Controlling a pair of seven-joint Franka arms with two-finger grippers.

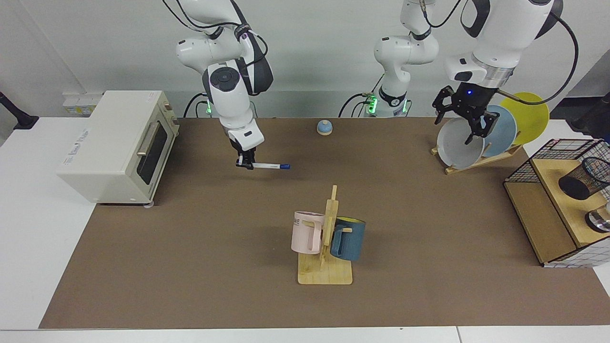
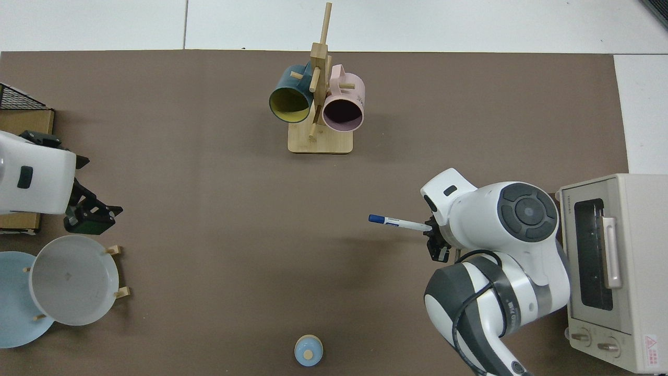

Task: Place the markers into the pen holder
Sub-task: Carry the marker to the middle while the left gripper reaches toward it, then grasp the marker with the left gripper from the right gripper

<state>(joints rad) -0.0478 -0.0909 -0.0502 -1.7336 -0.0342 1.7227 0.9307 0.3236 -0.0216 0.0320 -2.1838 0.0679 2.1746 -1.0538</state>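
Marker [image 1: 270, 166] off the counter [image 1: 190, 267], level, pinched at its tail by right claw [image 1: 245, 164]; holder [image 1: 582, 180] far across on the shelf, empty as far as visible; carry and drop still to do; left claw [image 1: 460, 120] waiting, spread, by the plates [image 1: 460, 145]

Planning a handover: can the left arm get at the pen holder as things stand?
Probably yes: the left gripper hangs open by the plate rack, near the pen holder, whose mouth looks unblocked.
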